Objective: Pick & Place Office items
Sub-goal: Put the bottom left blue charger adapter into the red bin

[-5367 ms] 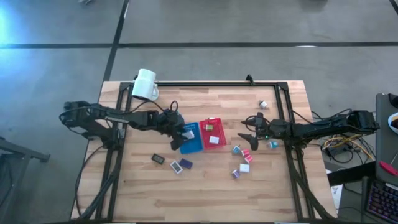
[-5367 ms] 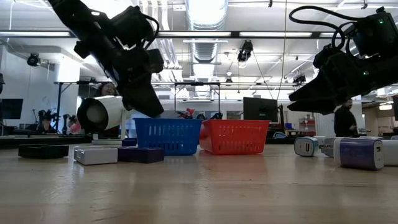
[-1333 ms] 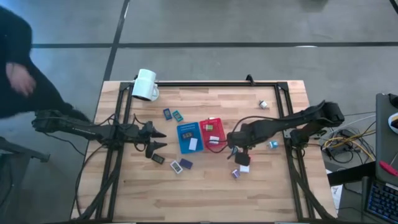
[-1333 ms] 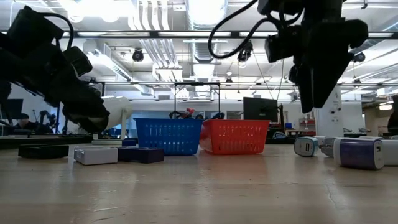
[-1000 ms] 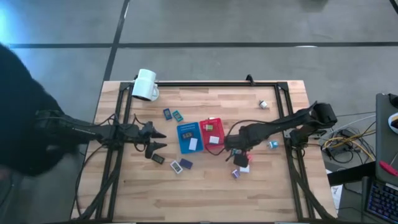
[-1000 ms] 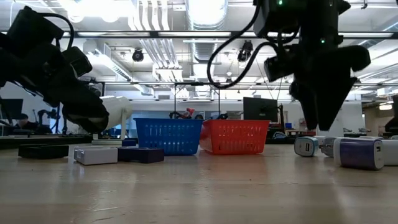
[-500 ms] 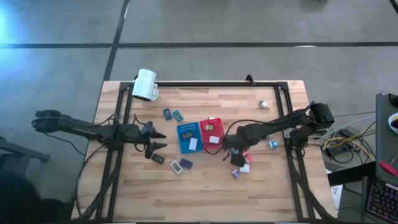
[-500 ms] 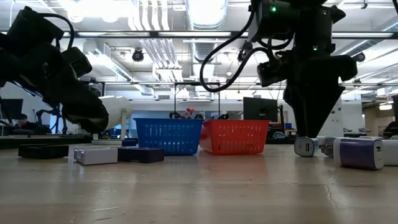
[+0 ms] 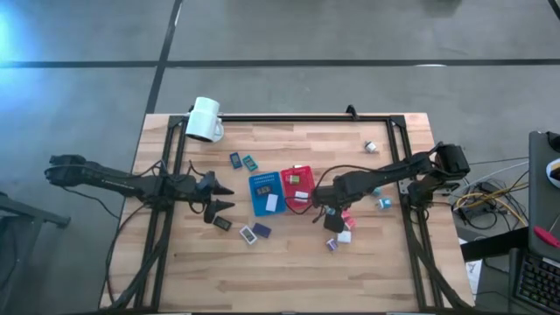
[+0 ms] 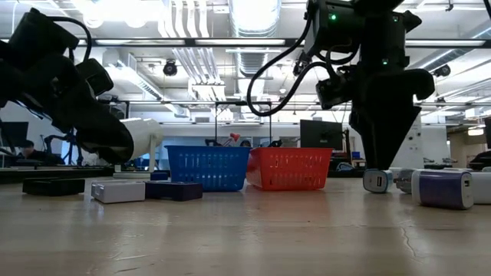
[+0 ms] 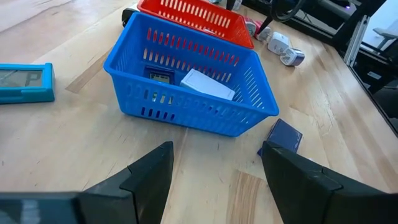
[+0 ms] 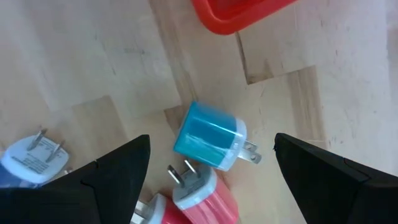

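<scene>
Right gripper [image 12: 208, 163] is pointed down over the light wooden table [image 9: 289, 262], just right of the red plastic mesh basket [image 9: 299, 186]. Fingers [image 12: 112, 171] are spread wide, nothing pinched. Between them on the wood lies a teal-blue plug-style charger cube with a white face and metal prongs [image 12: 209, 137]. Touching it or just beside it: a pink-red charger cube with a white pronged end [image 12: 202, 196]. A white pronged charger [image 12: 34, 158] is seen off to one side, apart from those two. In the low view the right gripper hangs just above the tabletop, not touching it.

Left gripper [image 11: 214, 171] is parked at the table's left side, aimed at the blue plastic mesh basket [image 11: 186, 78]. Fingers [image 11: 146, 177] are spread, nothing held. Inside the blue basket: a flat white rectangular piece [image 11: 207, 84] and a dark blue flat piece with a small screen [image 11: 158, 76]. A dark blue flat rectangle [image 11: 284, 135] lies on the wood just beside the basket; a teal flat piece with a grey screen [image 11: 23, 81] lies on the other side, apart from it.

More small pieces are scattered front-left of the baskets [image 9: 254, 231]. A big white ceramic mug [image 9: 203, 120] lies on its side at the far-left corner.
</scene>
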### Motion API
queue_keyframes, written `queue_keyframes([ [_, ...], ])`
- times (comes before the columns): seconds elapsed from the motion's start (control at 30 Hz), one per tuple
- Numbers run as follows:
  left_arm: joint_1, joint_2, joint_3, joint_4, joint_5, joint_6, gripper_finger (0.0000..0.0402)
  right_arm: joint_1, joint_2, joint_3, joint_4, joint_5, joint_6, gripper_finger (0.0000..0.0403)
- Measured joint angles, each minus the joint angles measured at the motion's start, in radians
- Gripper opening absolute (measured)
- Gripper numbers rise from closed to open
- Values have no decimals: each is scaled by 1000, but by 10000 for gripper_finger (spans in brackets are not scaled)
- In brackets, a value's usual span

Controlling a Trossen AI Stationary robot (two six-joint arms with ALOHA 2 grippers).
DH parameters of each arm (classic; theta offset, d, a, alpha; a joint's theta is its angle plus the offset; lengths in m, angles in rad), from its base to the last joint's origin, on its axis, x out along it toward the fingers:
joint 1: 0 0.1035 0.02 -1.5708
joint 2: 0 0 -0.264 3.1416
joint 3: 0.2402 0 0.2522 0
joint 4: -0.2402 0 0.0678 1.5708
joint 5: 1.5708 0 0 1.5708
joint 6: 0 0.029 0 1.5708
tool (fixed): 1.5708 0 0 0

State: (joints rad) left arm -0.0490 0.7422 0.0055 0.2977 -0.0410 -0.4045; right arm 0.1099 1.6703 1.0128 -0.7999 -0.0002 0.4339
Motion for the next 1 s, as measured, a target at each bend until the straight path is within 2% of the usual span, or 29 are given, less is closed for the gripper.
queue_keyframes([
  [0.13,0,0,0,0,1,0,250,-6,0,-10,-1,0,0,338],
  [0.37,0,0,0,-1,8,-4,250,-28,0,-44,-2,0,4,364],
  [1.0,0,0,0,-3,18,-11,250,-35,0,-65,53,-1,-8,366],
])
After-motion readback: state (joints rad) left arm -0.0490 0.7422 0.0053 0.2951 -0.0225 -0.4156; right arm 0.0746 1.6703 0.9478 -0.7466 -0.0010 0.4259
